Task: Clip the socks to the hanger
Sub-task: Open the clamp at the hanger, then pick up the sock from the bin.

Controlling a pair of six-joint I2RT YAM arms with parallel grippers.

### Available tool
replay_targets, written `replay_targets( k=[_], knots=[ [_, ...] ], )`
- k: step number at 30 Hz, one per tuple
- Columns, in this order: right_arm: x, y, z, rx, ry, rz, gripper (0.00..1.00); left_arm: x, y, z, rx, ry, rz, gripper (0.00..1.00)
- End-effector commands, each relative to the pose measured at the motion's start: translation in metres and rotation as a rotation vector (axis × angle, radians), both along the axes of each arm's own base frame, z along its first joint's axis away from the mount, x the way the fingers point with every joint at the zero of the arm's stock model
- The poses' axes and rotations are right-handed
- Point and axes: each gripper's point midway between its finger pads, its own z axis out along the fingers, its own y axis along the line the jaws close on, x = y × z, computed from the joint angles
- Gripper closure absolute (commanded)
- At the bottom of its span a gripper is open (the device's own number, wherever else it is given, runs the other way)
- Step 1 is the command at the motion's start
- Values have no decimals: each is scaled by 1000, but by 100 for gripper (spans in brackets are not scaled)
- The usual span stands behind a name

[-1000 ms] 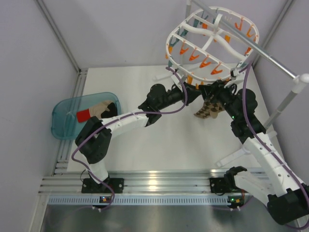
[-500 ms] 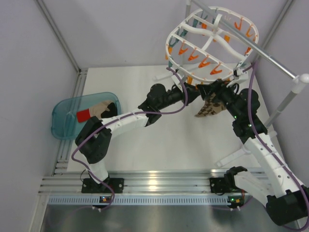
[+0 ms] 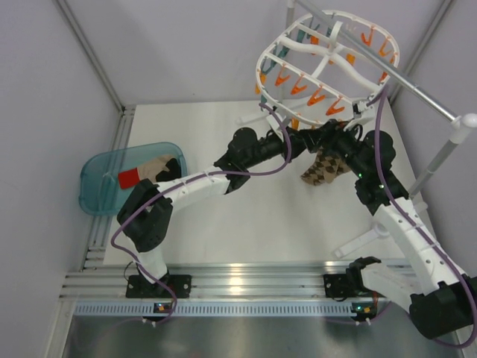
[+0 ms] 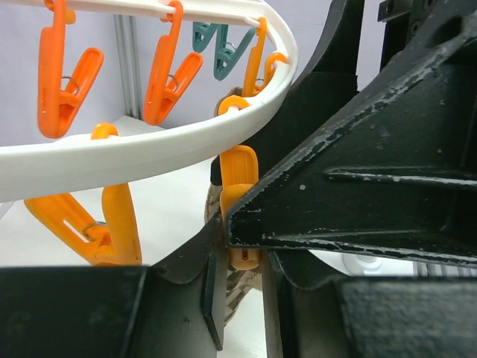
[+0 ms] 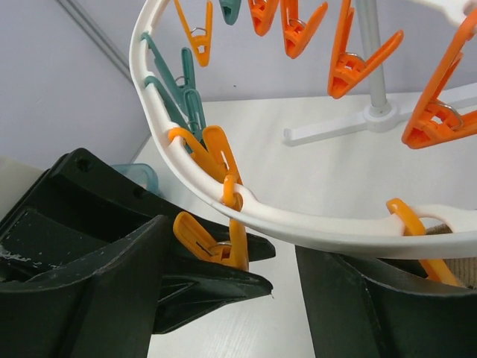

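The hanger (image 3: pixel 270 58) hangs at the back right, a white ring with orange and teal pegs. My left gripper (image 3: pixel 308 140) is under its near rim (image 4: pixel 149 149), shut on the lower end of an orange peg (image 4: pixel 242 257). A brown-and-cream argyle sock (image 3: pixel 320 168) hangs just behind that peg (image 4: pixel 237 291). My right gripper (image 3: pixel 333 142) faces the left one with its jaws wide apart (image 5: pixel 232 283); the same peg (image 5: pixel 216 246) and a left fingertip (image 5: pixel 246 287) lie between them. The red-and-cream socks (image 3: pixel 138 175) lie in the teal bin at the left.
The teal bin (image 3: pixel 97 195) stands at the table's left edge. A grey metal rail (image 3: pixel 417 83) carries the hanger, with a white-capped post (image 3: pixel 468 121) at the right and white feet (image 3: pixel 358 242) on the table. Grey walls close in the sides.
My right wrist has shifted a little left, closer to the left gripper under the hanger's rim. The argyle sock swayed slightly. My left arm has held still.
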Motion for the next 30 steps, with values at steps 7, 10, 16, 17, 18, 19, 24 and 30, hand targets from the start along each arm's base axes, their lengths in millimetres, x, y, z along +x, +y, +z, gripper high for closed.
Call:
replay_targets(
  k=[7,10,16,17,18,19,24,30],
  knots=[
    [8,0,38,17,-120,-21,55,-13,-12,16,6,-74,-65,100],
    [7,0,38,23,-127,-19,76,-13,-12,14,15,-68,-67,94],
    [5,0,36,24,-118,-17,100,-25,-3,15,53,-52,-101,57],
    [5,0,35,22,-114,-19,100,-25,1,14,61,-44,-110,53],
    [4,-1,35,21,-113,-22,100,-29,5,6,90,-18,-132,51],
    [5,-3,35,21,-113,-27,100,-33,12,13,88,-17,-138,46],
    [6,-8,33,11,-104,-39,100,-31,59,5,117,114,-125,31],
    [6,-15,30,-24,-99,-43,100,-12,155,0,280,214,26,26]
  ],
)
